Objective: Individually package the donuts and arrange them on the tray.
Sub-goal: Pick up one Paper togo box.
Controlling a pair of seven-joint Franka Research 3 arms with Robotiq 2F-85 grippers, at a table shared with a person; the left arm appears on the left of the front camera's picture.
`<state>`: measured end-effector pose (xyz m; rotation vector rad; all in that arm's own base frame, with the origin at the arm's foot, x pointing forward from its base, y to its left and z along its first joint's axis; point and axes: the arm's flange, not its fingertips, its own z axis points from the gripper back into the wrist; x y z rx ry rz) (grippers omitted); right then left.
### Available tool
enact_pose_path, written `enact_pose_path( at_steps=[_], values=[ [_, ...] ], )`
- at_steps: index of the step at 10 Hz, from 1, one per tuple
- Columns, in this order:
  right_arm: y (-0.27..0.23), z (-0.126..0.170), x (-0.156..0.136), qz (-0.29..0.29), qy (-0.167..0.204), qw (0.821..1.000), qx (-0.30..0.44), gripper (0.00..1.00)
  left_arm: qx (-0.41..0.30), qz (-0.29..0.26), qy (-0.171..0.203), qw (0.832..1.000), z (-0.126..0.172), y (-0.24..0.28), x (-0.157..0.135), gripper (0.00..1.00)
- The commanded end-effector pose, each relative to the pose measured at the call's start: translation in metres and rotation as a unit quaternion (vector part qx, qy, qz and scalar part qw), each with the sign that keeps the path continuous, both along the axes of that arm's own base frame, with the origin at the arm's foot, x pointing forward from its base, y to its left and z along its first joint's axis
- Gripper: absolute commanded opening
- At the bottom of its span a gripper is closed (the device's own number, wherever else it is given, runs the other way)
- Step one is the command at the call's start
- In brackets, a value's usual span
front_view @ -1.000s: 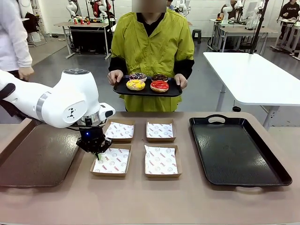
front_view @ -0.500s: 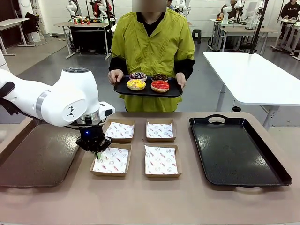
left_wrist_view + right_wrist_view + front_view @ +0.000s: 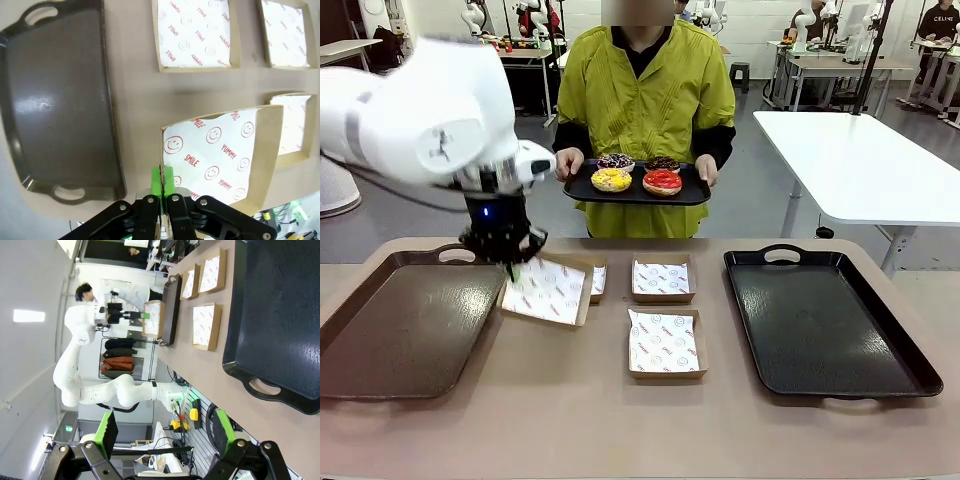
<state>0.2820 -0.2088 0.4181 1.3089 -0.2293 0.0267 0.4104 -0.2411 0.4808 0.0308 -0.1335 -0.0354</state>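
The left gripper (image 3: 510, 262) is clamped on the edge of one paper-lined box (image 3: 546, 290). Its green pads (image 3: 156, 180) are pressed together on the cardboard wall, and the box hangs tilted, clear of the table (image 3: 620, 430). From the front, the gripper body hides the pinched corner. The raised box covers most of a second box (image 3: 597, 279) behind it, so only a narrow strip shows in the front view and a part in the left wrist view. The right gripper (image 3: 165, 435) has its fingers wide apart with nothing between them; its view is rolled on its side and its lower body is cut off by the picture's edge. All four donuts sit on a small black tray (image 3: 690, 197) held in the person's hands (image 3: 706, 173) beyond the far edge of the table. The yellow donut (image 3: 611, 180) and the red donut (image 3: 662, 182) are in front. The dark sprinkled donut (image 3: 614, 161) and the brown donut (image 3: 661, 164) sit behind them, partly hidden by the front pair. Two further boxes lie flat on the table, the far box (image 3: 662, 279) and the near box (image 3: 662, 343), both unobstructed. A brown tray (image 3: 400, 330) lies at the left, with its left side cut off by the frame. A large black tray (image 3: 830, 320) lies at the right, in full view.
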Motion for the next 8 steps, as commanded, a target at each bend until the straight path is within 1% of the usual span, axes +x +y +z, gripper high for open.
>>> enact_pose_path(
  at_steps=[1, 2, 4, 7, 8],
  values=[
    [-0.001, 0.0, 0.0, 0.0, -0.005, 1.0, 0.006, 1.0, 0.022, 0.028, 0.0, 0.999, 0.023, -0.01, 0.034, 0.0],
    [-0.001, 0.0, 0.0, 0.0, -0.005, 1.0, 0.006, 1.0, 0.022, 0.031, 0.005, 0.999, 0.034, -0.011, 0.059, 0.0],
    [-0.001, 0.0, 0.0, 0.0, -0.005, 1.0, 0.006, 1.0, 0.01, 0.032, 0.031, 0.999, 0.042, -0.007, 0.105, 0.0],
    [-0.001, 0.0, 0.0, 0.0, -0.005, 1.0, 0.006, 1.0, 0.0, 0.022, 0.04, 0.999, 0.04, -0.001, 0.142, 0.0],
    [-0.001, 0.0, 0.0, 0.0, -0.005, 1.0, 0.006, 1.0, 0.001, 0.003, 0.037, 0.999, 0.035, -0.001, 0.14, 0.0]
  ],
)
